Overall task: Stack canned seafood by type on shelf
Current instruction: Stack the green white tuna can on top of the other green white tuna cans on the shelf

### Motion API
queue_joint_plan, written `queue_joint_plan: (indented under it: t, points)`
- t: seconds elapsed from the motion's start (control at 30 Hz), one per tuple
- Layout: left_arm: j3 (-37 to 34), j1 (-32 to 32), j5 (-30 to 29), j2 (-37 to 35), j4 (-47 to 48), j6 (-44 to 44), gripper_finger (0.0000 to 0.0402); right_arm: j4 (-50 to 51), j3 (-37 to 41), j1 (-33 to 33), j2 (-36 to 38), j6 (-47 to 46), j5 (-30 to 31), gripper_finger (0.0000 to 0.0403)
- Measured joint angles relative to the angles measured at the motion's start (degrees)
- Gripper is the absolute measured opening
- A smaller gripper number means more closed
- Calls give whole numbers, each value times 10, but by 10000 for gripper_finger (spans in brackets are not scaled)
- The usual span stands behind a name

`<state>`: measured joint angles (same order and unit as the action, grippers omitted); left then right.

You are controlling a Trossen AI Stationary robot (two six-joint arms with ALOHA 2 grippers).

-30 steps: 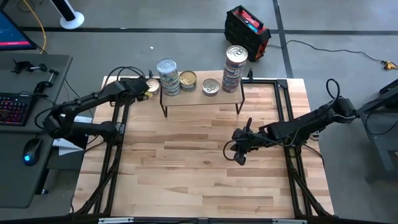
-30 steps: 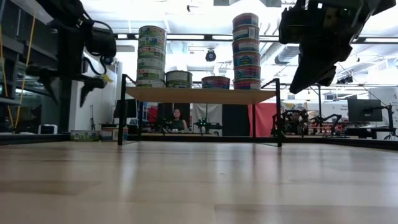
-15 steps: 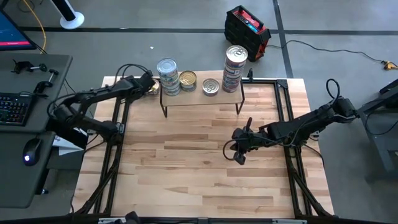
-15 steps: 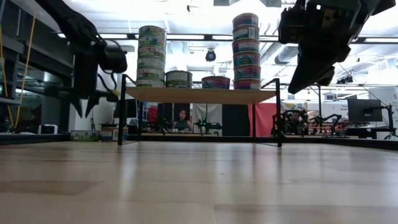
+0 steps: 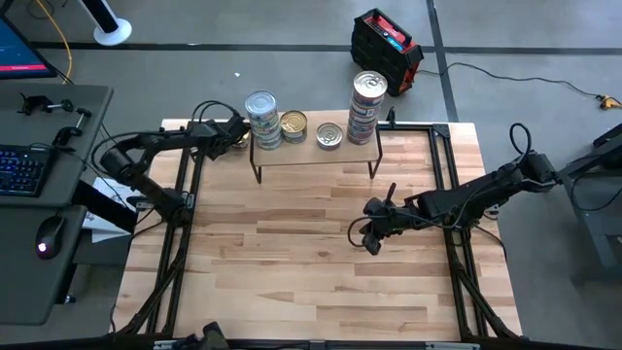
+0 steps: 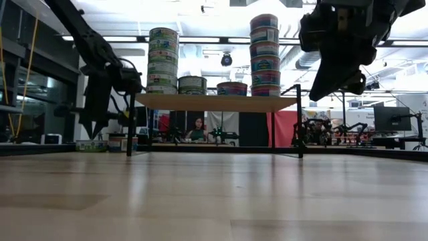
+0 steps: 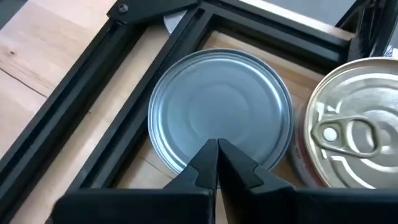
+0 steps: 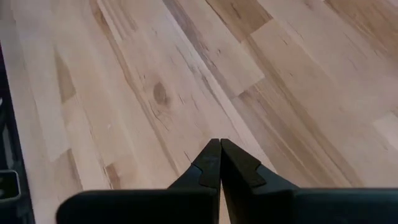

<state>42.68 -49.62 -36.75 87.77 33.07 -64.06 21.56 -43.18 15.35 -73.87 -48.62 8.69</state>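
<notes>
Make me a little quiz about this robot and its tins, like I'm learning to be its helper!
1. True or false: the right tool is gripping a can.
2. How many separate piles of tins stand on the shelf? A: two. B: four. C: six.
3. Fill in the colour: in the left wrist view, the left tool hangs over a round tin with a plain ____ lid.

Key: 1. False, it is shut over bare table. 2. B. 3. Silver.
</notes>
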Motion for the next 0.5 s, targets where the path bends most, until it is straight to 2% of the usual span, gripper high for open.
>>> queue_joint_plan:
  t: [0.27,0.5]
  points:
    - [-4,-25,2,3,10,82,0,0,0,0,0,-30,0,0]
    - [-40,-9,-17,-6,-17,159,0,-28,0,0,0,-30,0,0]
